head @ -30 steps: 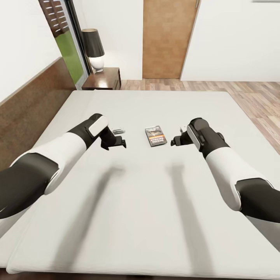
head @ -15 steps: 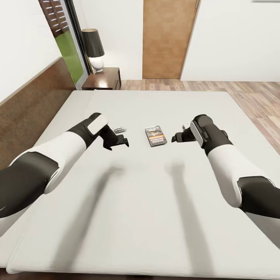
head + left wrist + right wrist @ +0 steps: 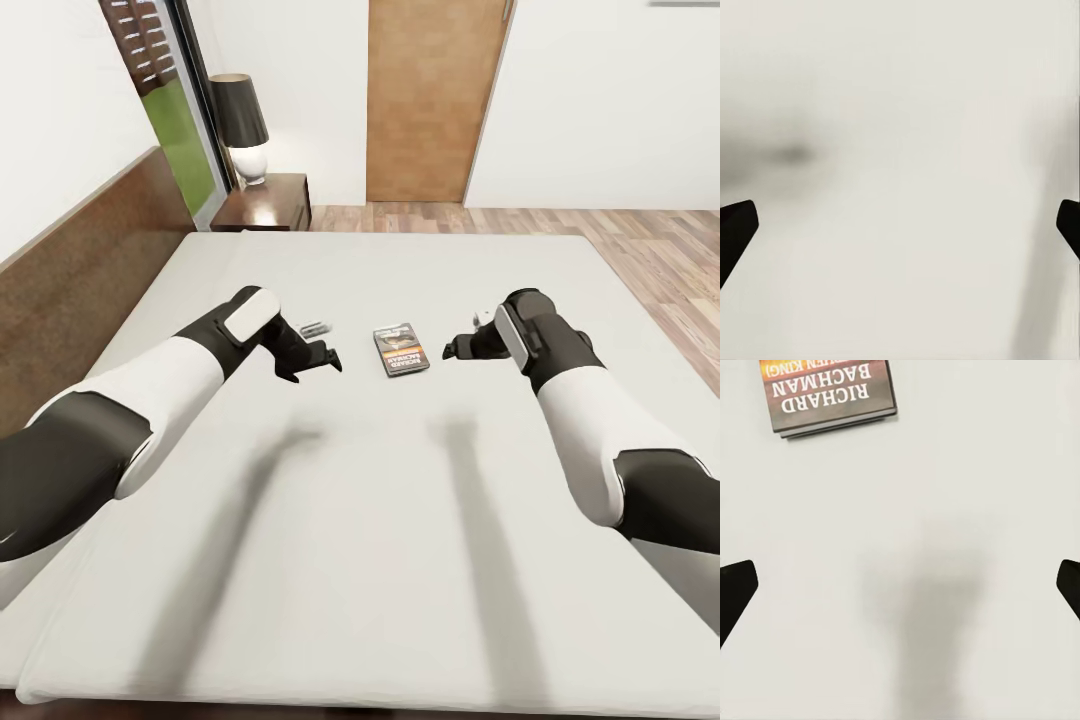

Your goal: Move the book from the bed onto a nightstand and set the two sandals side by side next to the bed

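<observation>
On the wide off-white bed [image 3: 400, 520], the book [image 3: 401, 350] lies flat at frame centre between the open, empty left gripper [image 3: 322, 357] and right gripper [image 3: 456, 349], so the nearer right one should straddle its edge squarely before closing.

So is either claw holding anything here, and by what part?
Nothing is held. Both the left claw and right claw are open above the bed, with the book lying flat between them, untouched.
</observation>
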Controlling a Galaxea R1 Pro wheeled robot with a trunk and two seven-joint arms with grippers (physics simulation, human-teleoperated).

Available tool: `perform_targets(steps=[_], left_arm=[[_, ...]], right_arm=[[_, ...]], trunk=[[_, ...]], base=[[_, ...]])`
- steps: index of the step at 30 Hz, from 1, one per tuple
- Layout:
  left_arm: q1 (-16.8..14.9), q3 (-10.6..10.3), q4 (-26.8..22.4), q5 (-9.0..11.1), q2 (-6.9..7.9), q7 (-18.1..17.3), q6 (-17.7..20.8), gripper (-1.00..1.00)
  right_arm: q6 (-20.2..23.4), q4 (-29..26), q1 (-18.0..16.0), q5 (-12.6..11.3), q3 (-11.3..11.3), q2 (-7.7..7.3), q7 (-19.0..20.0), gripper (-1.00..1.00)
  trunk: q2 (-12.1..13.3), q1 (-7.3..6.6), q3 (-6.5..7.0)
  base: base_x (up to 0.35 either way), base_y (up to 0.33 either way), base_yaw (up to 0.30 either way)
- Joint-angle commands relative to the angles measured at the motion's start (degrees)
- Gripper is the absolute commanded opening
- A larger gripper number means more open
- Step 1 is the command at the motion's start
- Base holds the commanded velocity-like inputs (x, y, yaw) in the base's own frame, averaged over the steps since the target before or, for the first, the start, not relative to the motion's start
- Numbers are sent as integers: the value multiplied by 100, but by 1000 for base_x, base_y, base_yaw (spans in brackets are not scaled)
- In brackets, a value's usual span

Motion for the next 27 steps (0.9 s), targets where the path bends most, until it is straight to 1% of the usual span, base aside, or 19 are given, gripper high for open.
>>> perform_targets(steps=[1,10,27], left_arm=[[-4,-35,-32,69,-1,42,7,100],[0,-42,-126,93,-20,43,7,100],[8,-47,-236,87,-35,41,7,100]], right_arm=[[22,-5,-5,7,21,-9,27,100],[22,-3,-13,13,6,-34,26,100],[22,4,-15,34,24,-9,26,100]], trunk=[[-2,0,-4],[-2,0,-4],[-2,0,-4]], base=[[0,0,0],[0,0,0],[0,0,0]])
